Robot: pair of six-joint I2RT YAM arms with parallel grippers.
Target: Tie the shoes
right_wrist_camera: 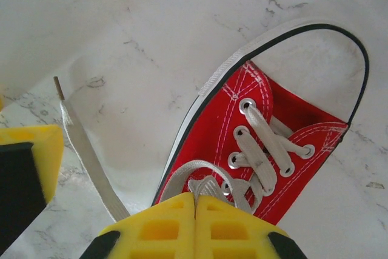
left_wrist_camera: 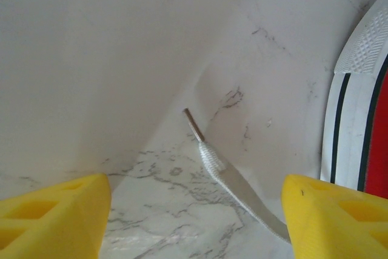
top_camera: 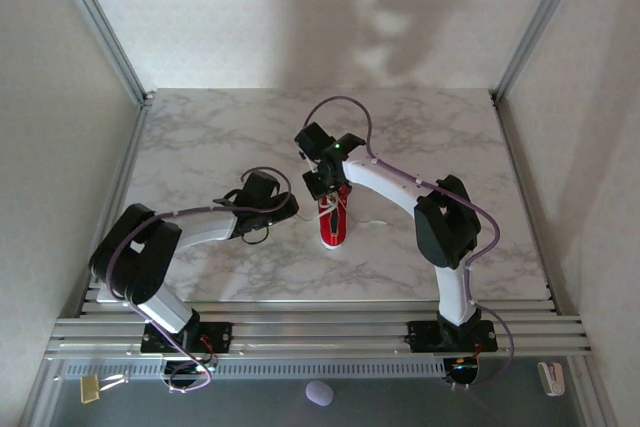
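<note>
The red sneaker (top_camera: 334, 225) lies in the middle of the marble table, its white sole (left_wrist_camera: 356, 83) at the right edge of the left wrist view. My right gripper (right_wrist_camera: 195, 203) is over the laced top (right_wrist_camera: 265, 150), shut on a fold of white lace (right_wrist_camera: 209, 185) beside a small loop. A loose lace end (left_wrist_camera: 233, 177) with a brown tip runs flat on the table left of the shoe. My left gripper (left_wrist_camera: 197, 222) is open, and that lace end lies between its yellow fingers (left_wrist_camera: 54, 207) without touching them. One left finger (right_wrist_camera: 27, 162) appears in the right wrist view.
White walls with metal posts (top_camera: 100, 27) close in the marble tabletop (top_camera: 230, 137). Aluminium rails (top_camera: 320, 332) run along the near edge by the arm bases. Another white lace (top_camera: 375, 224) trails right of the shoe.
</note>
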